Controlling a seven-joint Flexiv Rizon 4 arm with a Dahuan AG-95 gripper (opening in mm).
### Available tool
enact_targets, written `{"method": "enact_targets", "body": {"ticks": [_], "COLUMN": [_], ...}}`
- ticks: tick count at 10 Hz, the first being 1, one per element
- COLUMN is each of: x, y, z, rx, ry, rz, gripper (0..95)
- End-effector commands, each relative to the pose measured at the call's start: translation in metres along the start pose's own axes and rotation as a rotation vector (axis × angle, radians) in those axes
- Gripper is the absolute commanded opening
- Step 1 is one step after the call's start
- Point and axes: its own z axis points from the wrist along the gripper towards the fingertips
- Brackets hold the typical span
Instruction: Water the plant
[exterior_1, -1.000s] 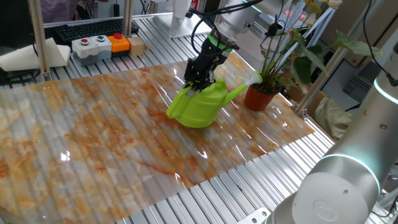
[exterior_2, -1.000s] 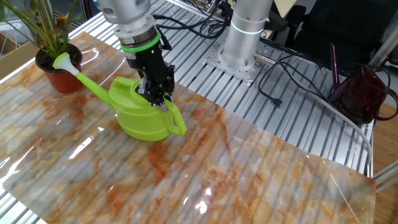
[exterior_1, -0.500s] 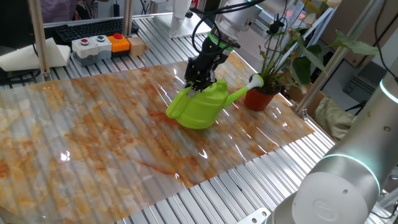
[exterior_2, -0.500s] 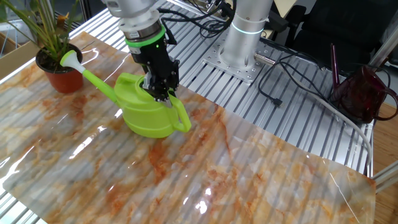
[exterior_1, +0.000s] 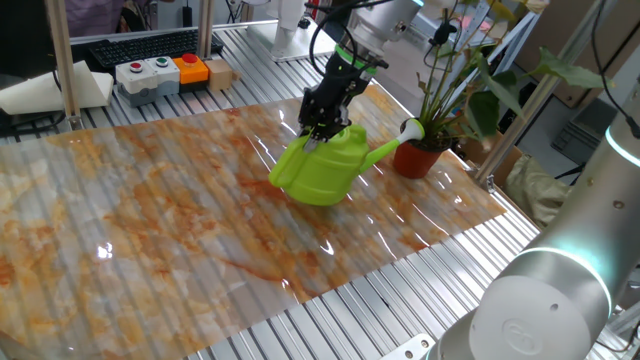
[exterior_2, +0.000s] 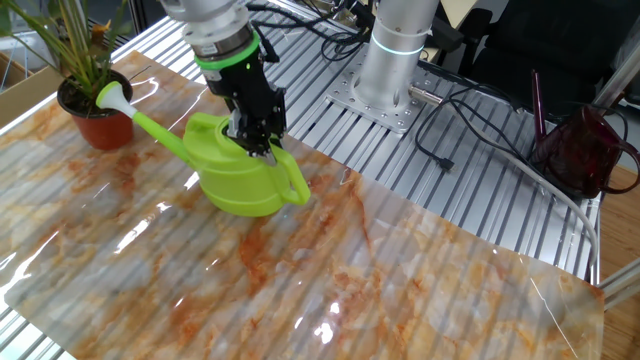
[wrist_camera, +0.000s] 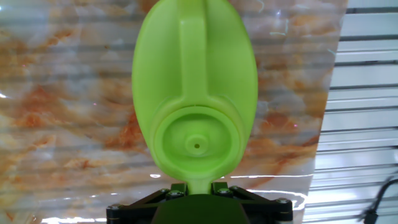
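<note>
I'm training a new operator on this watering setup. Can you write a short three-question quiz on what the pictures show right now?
1. True or false: the black two-finger claw is shut on the handle of the lime-green plastic watering can.
2. Multiple choice: the can's spout tip is A) beside the stems, above the small terracotta-red round pot of the tall dark-leaved houseplant; B) over the grey box with coloured buttons; C) lying flat on the marble-patterned table sheet.
3. Fill in: in the hand view, the can's round ____ faces the camera.

Key: 1 true; 2 A; 3 opening.
</note>
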Motion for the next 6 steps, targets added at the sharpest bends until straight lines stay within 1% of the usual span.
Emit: {"method": "enact_targets", "body": {"ticks": [1,3,5,6], "x": [0.002,0.004,0.006,0.007], "y": [0.001,0.002,0.002,0.002], "z": [-0.004,-0.009,-0.014,-0.018], "rx": [0.005,0.016,0.022,0.03], "ry": [0.001,0.004,0.003,0.004], "rz": [-0.008,-0.007,-0.004,0.001], "gripper": [0.0,0.0,0.0,0.0]}}
